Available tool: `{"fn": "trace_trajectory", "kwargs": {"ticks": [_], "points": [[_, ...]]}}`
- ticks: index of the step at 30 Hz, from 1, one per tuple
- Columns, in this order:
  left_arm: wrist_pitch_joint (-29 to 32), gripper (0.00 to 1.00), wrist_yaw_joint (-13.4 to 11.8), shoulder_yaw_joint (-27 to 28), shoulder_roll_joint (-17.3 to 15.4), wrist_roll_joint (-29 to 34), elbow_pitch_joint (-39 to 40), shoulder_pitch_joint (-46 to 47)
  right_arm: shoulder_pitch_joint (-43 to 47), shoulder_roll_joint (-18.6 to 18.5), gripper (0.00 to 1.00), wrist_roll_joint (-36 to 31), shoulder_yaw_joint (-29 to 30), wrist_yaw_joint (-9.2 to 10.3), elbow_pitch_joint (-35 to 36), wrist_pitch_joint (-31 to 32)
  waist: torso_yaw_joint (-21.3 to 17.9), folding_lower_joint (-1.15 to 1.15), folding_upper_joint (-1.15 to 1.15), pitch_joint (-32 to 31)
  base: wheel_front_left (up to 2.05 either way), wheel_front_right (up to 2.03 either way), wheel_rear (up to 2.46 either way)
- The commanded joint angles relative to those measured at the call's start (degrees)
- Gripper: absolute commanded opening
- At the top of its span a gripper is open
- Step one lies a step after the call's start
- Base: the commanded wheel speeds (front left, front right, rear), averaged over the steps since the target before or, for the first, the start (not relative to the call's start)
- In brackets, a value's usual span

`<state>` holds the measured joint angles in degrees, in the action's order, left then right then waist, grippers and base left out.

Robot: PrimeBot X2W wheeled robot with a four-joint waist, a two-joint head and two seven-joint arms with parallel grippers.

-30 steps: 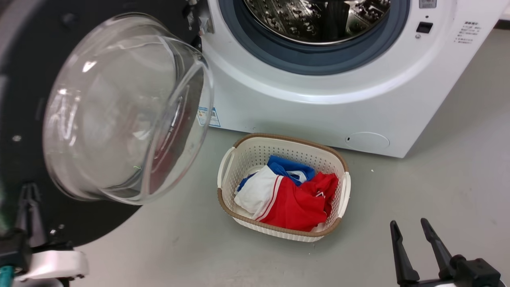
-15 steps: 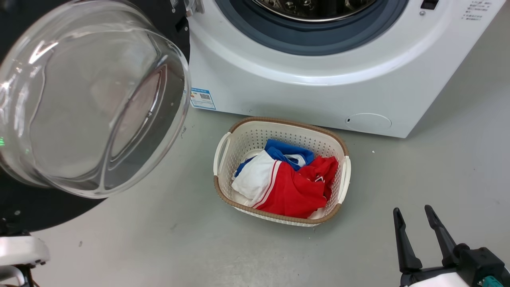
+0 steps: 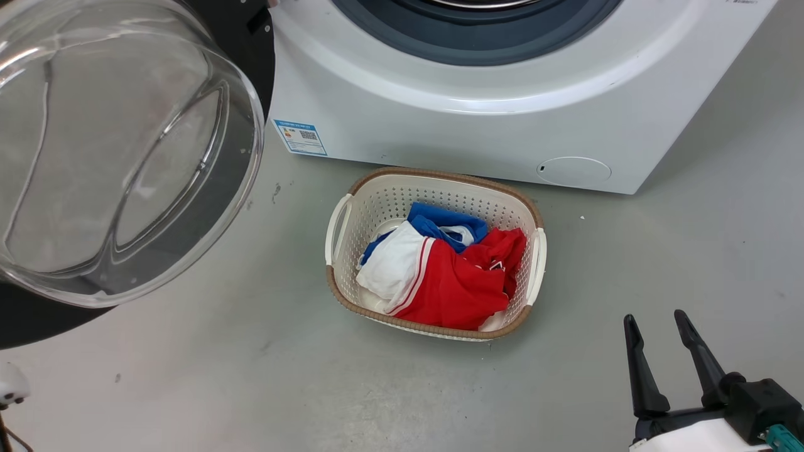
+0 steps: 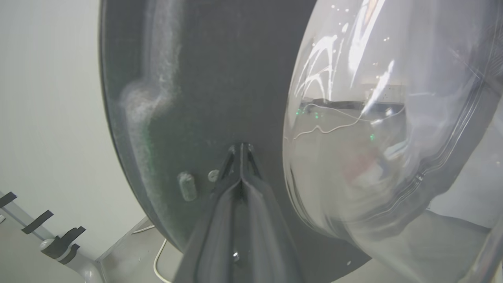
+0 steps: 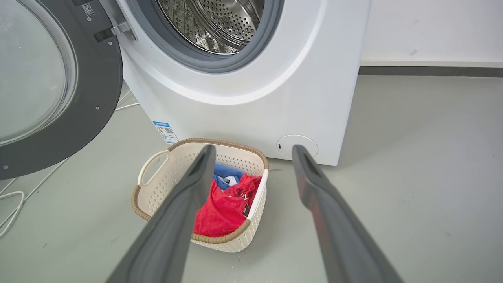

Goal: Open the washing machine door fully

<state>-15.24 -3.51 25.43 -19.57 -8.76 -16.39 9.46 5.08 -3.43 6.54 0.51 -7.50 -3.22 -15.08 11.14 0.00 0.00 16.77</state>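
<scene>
A white laundry basket [image 3: 377, 207] sits on the floor just in front of the washing machine [image 3: 452, 132], below the drum opening, with red, white and blue clothes [image 3: 452, 282] heaped inside. It lies to the right of the washing machine door [image 3: 113, 157], apart from it. The door stands swung out to the left of the machine on its hinge, glass bowl bulging towards the head camera. The machine's blue sticker [image 3: 300, 137] shows beside the door's edge, and a small round flap [image 3: 573, 170] is low on its front.

The left gripper [image 4: 240, 147] has its fingers pressed together, tips at the door's dark inner face beside the glass (actual contact is hard to judge). The right gripper [image 3: 653, 317] hangs spread and empty over bare floor, right of the basket.

The floor [image 3: 251, 376] is smooth grey with a few scuffs. A white cable [image 5: 11, 204] trails under the door, and a white wall [image 5: 428, 27] with dark skirting runs behind.
</scene>
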Motion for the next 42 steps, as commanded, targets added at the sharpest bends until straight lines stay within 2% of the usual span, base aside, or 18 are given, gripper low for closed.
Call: {"fn": "trace_trajectory", "kwargs": {"ticks": [1,11,19,31,39,42], "points": [[0.2,0.0,-0.1,0.6,-0.7,0.0,-0.4,0.8,-0.8,-0.3,1.0,-0.4,0.0,0.01,0.2,-0.1,0.0,0.0,0.0,0.0,0.0,0.0,0.0],[0.2,0.0,2.9,2.6,-1.5,1.6,-4.8,2.9,-0.8,-0.1,1.0,-0.2,-0.3,0.01,-0.5,-0.1,-0.5,0.0,0.0,-1.1,0.0,0.0,0.0],[0.2,0.0,4.8,0.9,1.6,5.5,0.8,-1.1,0.7,0.4,1.0,0.3,0.1,0.01,-0.5,-0.1,-0.3,0.0,0.0,-5.8,0.0,0.0,0.0],[0.2,0.0,5.9,-8.4,8.9,9.8,16.1,-8.0,3.0,0.6,1.0,0.6,1.4,0.01,2.4,-0.1,-1.0,0.0,0.0,-12.7,0.0,0.0,0.0],[0.2,0.0,7.6,-16.3,12.7,10.0,19.8,-11.0,4.8,0.6,1.0,0.8,1.5,0.01,5.0,-0.1,-3.4,0.0,0.0,-15.5,0.0,0.0,0.0],[0.2,0.0,7.3,-18.3,13.7,9.7,20.3,-12.1,5.7,0.6,1.0,0.9,1.4,0.01,5.5,-0.1,-4.4,0.0,0.0,-16.4,0.0,0.0,0.0]]}}
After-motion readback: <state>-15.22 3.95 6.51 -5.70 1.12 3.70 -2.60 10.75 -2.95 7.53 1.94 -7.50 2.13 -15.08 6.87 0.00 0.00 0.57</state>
